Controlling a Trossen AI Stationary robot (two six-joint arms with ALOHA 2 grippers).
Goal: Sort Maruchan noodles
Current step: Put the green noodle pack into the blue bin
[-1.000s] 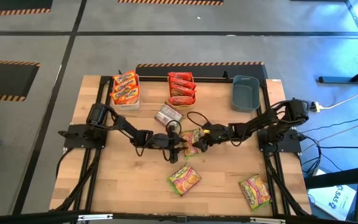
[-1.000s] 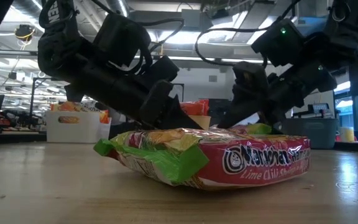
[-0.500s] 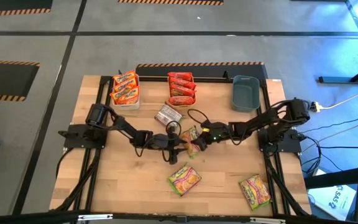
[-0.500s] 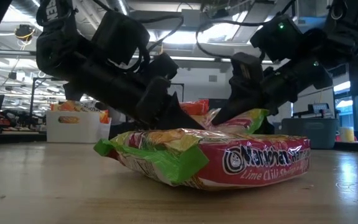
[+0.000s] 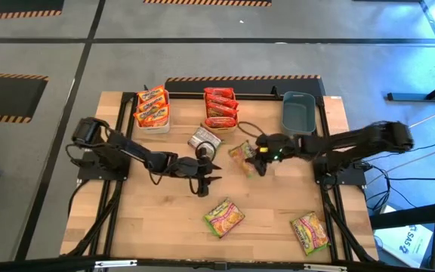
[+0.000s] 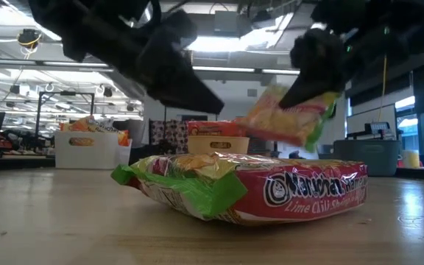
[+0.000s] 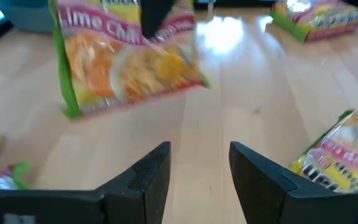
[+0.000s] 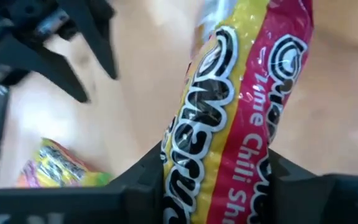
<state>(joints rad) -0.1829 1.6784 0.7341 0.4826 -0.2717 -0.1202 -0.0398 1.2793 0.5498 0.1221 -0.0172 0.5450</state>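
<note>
Green-yellow lime chili packet (image 5: 242, 153) lifted clear of the tabletop (image 5: 149, 211) near its middle, pinched in the right gripper (image 5: 257, 159), fingers clamped on its sides. Left gripper (image 5: 207, 175) just beside, toward the left edge, parted and empty, hovering over bare wood. 2 more green-yellow packets (image 5: 224, 217) (image 5: 309, 231) flat near the front edge. Silvery packet (image 5: 203, 139) lying toward the back edge. Along the back edge: white bin (image 5: 152, 108) with orange packets, beige bin (image 5: 220, 107) with red packets, grey-blue bin (image 5: 298, 112).
</note>
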